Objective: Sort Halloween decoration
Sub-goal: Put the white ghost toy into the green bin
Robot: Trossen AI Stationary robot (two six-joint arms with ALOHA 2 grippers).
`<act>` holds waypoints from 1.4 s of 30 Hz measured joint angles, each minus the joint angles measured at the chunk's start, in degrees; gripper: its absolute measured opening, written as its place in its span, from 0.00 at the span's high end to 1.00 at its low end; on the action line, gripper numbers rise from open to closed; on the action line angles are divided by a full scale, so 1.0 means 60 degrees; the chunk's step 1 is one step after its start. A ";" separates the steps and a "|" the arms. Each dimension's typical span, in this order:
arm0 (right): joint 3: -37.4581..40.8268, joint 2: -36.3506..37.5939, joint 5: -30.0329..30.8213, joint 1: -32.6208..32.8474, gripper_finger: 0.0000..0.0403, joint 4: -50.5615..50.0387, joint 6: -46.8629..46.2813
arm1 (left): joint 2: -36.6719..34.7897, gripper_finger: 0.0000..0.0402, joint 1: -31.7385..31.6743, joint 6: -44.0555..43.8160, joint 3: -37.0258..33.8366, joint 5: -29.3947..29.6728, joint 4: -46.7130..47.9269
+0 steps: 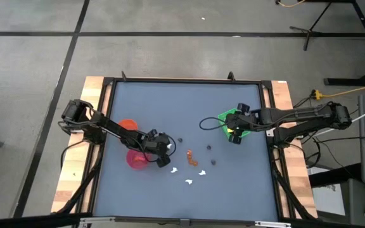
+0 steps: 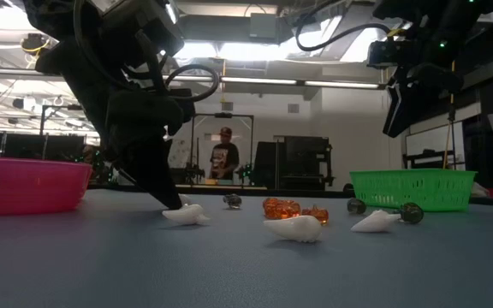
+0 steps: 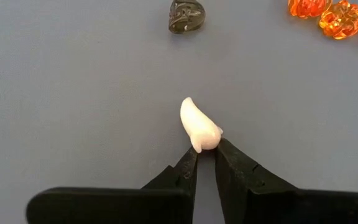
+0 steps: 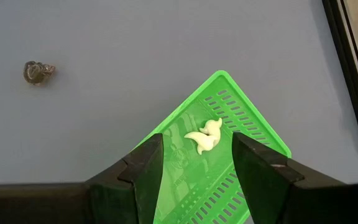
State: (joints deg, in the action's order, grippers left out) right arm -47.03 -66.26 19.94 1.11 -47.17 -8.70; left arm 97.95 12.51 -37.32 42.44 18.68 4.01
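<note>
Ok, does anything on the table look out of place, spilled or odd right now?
Nothing looks damaged. The Halloween decoration pieces lie scattered loose on the table, awaiting sorting. The left gripper pinches only the very tip of a white piece, a shallow-looking hold.

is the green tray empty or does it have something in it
Not empty. The right wrist view shows a white piece lying inside the green tray, framed between the right claw's open fingers above it.
</note>
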 joint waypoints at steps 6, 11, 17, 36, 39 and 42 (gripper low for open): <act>0.0000 0.0000 -0.0003 -0.0002 0.53 0.0001 0.0002 | 0.0000 0.91 0.0000 0.0086 0.0000 0.0005 -0.0015; 0.0000 0.0000 -0.0002 -0.0001 0.53 0.0000 0.0002 | 0.0004 0.83 -0.0004 0.0346 0.0000 -0.0034 -0.0040; 0.0000 0.0000 -0.0001 0.0000 0.53 0.0000 0.0001 | 0.0004 0.67 -0.0004 0.0346 0.0000 0.0086 -0.0036; 0.0000 0.0000 0.0000 -0.0002 0.53 0.0071 0.0002 | 0.0011 0.54 -0.0196 0.1566 -0.0004 0.0047 -0.0692; 0.0000 0.0000 -0.0004 0.0001 0.53 0.0071 0.0002 | 0.0011 0.54 -0.0310 0.1563 -0.0004 0.0038 -0.0696; 0.0000 0.0000 -0.0002 -0.0002 0.53 0.0071 0.0003 | 0.0011 0.54 -0.0361 0.1559 -0.0001 0.0033 -0.0692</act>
State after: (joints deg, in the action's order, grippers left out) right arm -47.03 -66.26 19.94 1.10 -46.74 -8.68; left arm 98.02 10.35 -27.97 42.43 18.87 -0.14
